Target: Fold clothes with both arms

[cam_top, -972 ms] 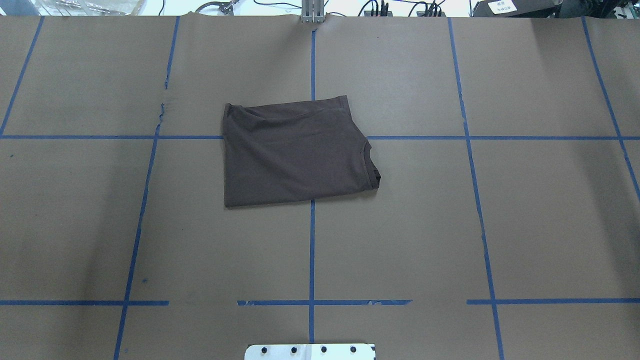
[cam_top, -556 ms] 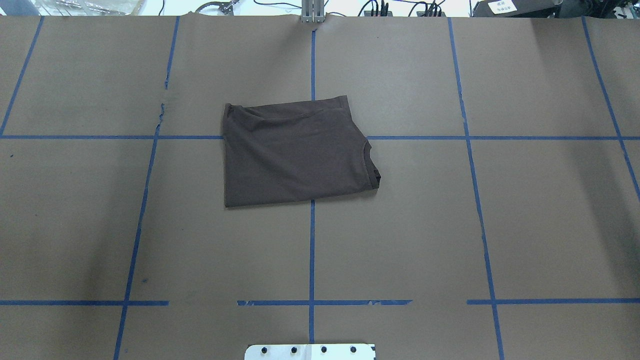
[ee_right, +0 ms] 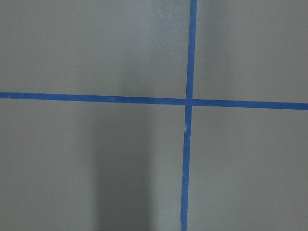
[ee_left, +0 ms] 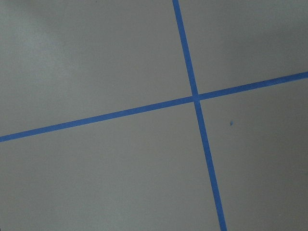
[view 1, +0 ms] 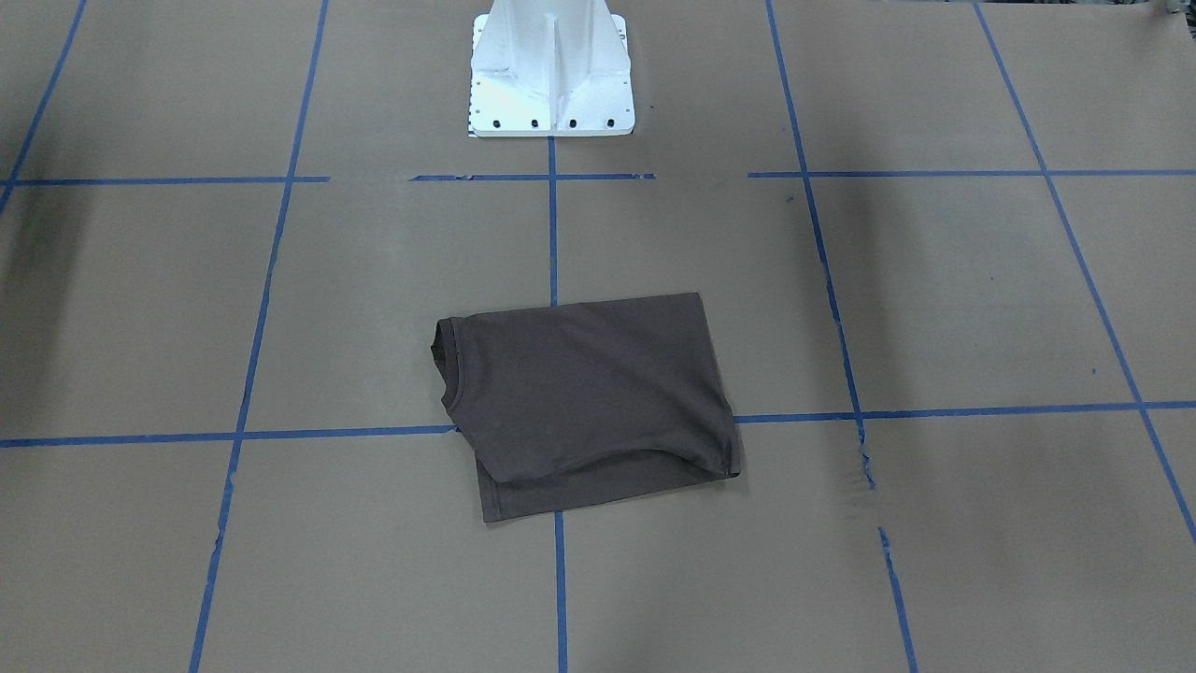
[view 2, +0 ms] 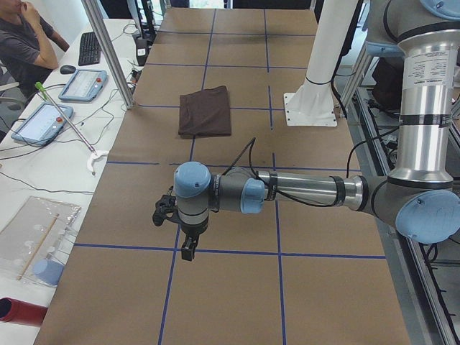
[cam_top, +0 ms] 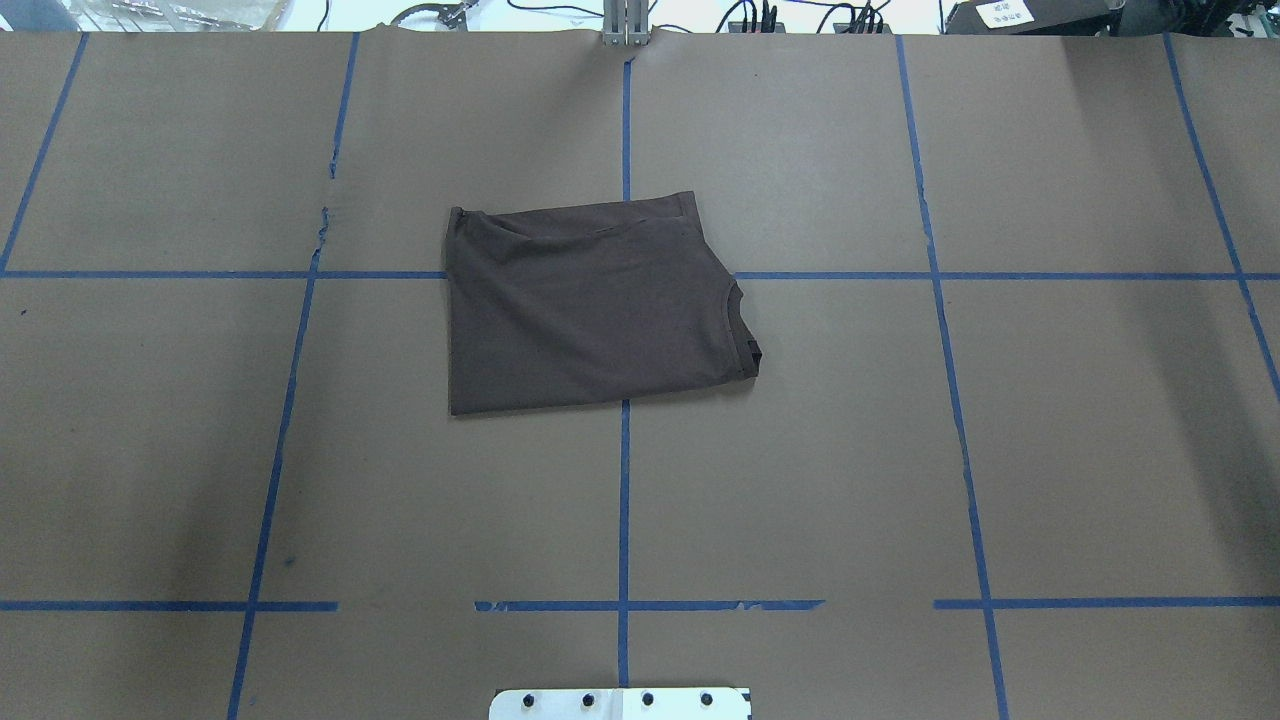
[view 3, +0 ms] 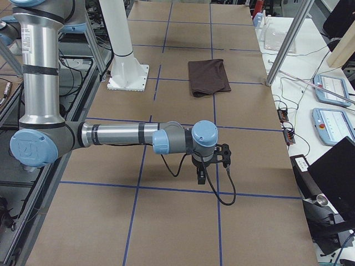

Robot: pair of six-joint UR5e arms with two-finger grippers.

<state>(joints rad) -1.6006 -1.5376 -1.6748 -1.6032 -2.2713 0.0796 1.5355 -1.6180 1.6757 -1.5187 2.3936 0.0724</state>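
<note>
The left pincer [view 2: 187, 250] and right pincer [view 3: 201, 178] hang over the tabletop [cam_top: 900, 450], spread or pressed together I cannot tell, well apart from the T-shirt [cam_top: 590, 305] lying folded in the middle, so folding looks done and nothing needs grabbing next.

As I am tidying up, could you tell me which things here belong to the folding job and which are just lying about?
Job in hand: folded T-shirt; left tool; right tool, both well away from it.
Lying about: keyboard; tablet; white pedestal.
</note>
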